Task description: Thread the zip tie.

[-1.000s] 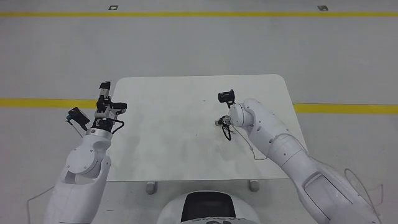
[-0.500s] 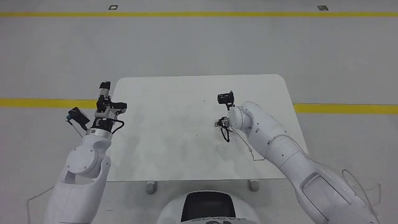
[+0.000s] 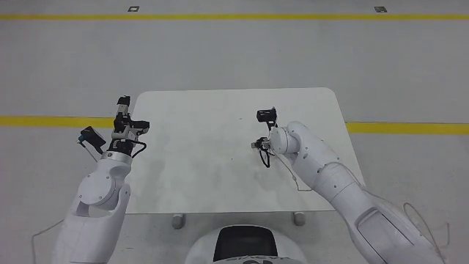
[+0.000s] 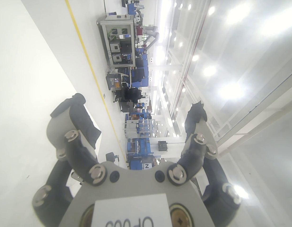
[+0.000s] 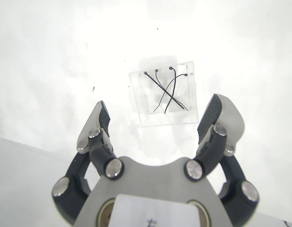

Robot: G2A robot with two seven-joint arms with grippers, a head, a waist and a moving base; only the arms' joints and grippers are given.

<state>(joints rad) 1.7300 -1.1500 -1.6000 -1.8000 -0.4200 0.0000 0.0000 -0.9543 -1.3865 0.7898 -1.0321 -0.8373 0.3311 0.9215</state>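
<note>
The left arm (image 3: 99, 191) and right arm (image 3: 330, 180) are glossy white shells with rounded, bulbous joints and black hardware at the wrists. A thin cable (image 3: 295, 182) runs beside the right one. The left pincer (image 4: 136, 102) and right pincer (image 5: 157, 101) each have a grey metal plate, black link bars, round silver pins and a white label with dark print. The right fingers (image 5: 206, 114) carry black ribbed pads on silver backs. The left plate bears a brass cross-head screw (image 4: 179, 219).

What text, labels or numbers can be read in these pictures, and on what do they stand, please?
Upside-down label on the left gripper: cut by the edge, unreadable.
Cropped label on the right gripper: unreadable.
Distant room signs: too small.
</note>
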